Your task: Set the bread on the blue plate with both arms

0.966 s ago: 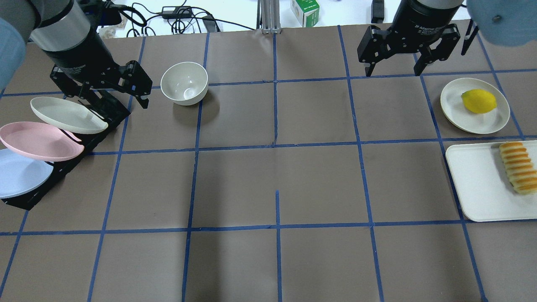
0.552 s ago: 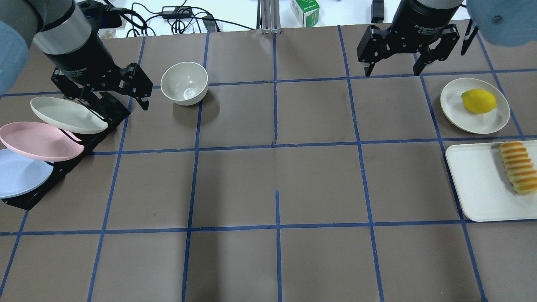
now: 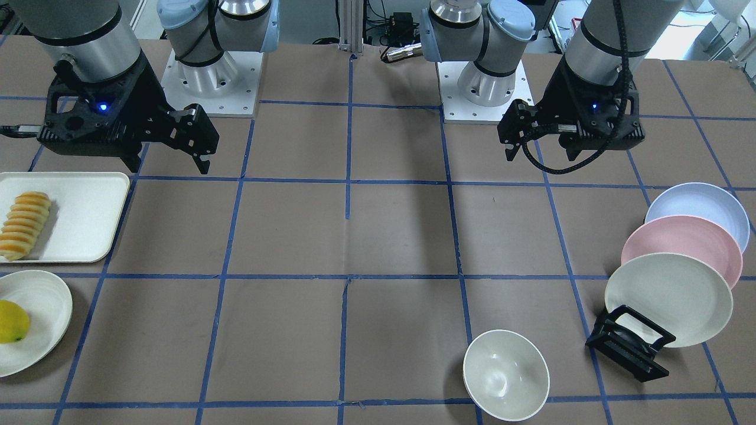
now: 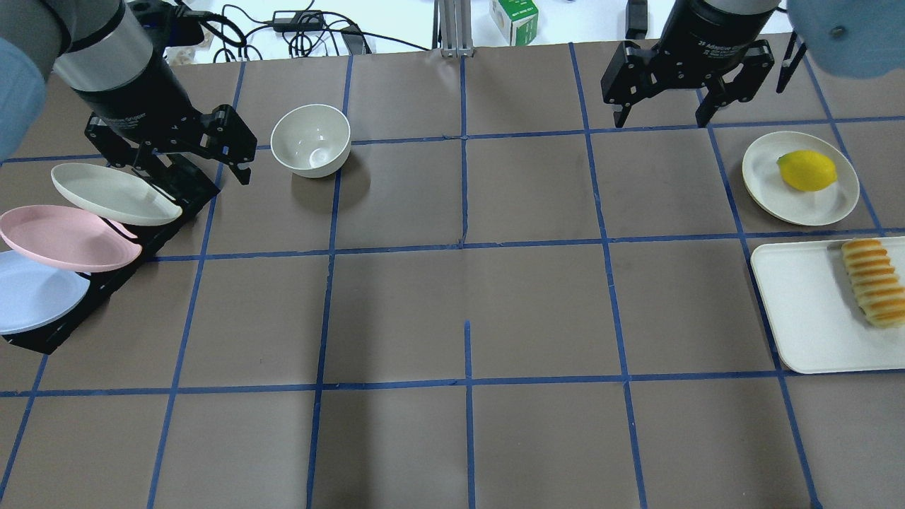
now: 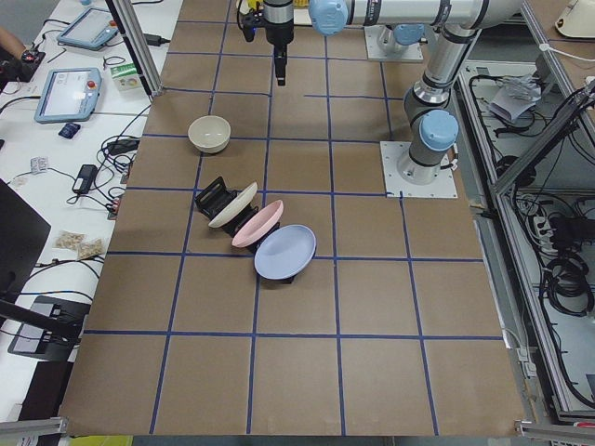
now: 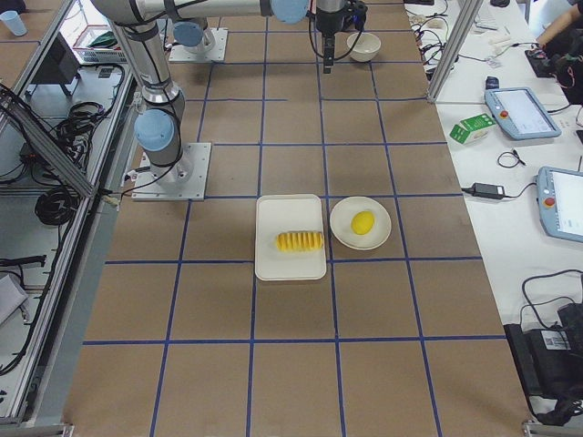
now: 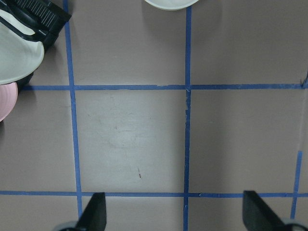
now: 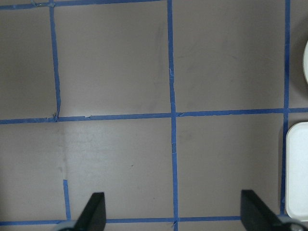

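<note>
The bread [image 4: 871, 283], a ridged orange-yellow loaf, lies on a white tray [image 4: 799, 311] at the right edge; it also shows in the front view [image 3: 23, 225]. The blue plate [image 4: 32, 293] leans in a black rack [image 4: 42, 338] at the far left, behind a pink plate [image 4: 67, 237] and a cream plate [image 4: 113, 192]. It also shows in the front view [image 3: 697, 206]. My left gripper [image 4: 198, 170] is open and empty above bare table to the side of the rack. My right gripper [image 4: 662, 120] is open and empty, hovering well away from the tray.
A white bowl [image 4: 311, 140] stands just right of the left gripper. A lemon [image 4: 806, 170] sits on a cream plate [image 4: 827, 201] beside the tray. Cables and a small green box [image 4: 514, 20] lie beyond the table's far edge.
Both grippers have stayed still in the overhead view. Both stay open. The bread, plates and bowl have not moved.
</note>
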### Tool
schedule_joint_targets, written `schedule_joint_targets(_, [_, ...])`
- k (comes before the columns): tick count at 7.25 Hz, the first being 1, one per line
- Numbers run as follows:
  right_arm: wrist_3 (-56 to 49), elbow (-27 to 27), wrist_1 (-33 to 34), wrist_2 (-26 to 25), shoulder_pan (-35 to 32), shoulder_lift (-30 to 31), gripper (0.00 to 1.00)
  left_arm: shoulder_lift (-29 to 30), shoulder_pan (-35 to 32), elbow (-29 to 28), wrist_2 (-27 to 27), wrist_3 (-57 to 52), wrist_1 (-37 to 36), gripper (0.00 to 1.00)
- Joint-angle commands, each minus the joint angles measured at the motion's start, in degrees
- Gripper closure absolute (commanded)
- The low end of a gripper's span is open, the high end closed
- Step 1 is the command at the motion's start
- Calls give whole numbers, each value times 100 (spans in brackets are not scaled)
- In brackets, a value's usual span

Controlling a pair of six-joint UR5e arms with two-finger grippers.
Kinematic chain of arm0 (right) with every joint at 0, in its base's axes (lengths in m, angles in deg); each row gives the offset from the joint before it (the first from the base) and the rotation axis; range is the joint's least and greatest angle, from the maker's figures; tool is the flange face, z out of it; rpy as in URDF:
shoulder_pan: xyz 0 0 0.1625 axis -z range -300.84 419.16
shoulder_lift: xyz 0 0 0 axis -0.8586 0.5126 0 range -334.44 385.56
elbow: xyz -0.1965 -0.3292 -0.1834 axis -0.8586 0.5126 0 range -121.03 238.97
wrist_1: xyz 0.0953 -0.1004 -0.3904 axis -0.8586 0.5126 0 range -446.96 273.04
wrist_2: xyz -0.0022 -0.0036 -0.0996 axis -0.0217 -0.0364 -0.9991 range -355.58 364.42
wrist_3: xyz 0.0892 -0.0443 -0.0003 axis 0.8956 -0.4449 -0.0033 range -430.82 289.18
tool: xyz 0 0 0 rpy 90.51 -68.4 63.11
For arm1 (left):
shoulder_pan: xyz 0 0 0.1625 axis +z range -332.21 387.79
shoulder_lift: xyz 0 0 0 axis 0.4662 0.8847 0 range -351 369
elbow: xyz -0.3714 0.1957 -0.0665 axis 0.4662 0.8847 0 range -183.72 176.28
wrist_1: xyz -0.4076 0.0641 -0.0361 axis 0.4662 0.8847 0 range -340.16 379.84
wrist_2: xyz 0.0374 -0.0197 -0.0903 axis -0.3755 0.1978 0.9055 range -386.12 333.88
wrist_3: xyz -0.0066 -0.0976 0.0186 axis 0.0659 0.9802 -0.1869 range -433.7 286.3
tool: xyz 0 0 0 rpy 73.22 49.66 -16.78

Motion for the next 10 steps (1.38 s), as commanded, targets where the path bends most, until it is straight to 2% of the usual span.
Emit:
schedule_joint_targets(1, [0, -3, 2, 1, 0, 0, 0, -6, -20, 8, 10, -6, 1, 0])
schedule_joint_targets(8, [-9, -3, -41, 1, 18, 0, 0, -15, 15, 78, 134, -7, -112, 0])
schedule_joint_targets(10, [-9, -3, -33, 1, 18, 0, 0, -6, 346, 61, 63, -111, -148, 0])
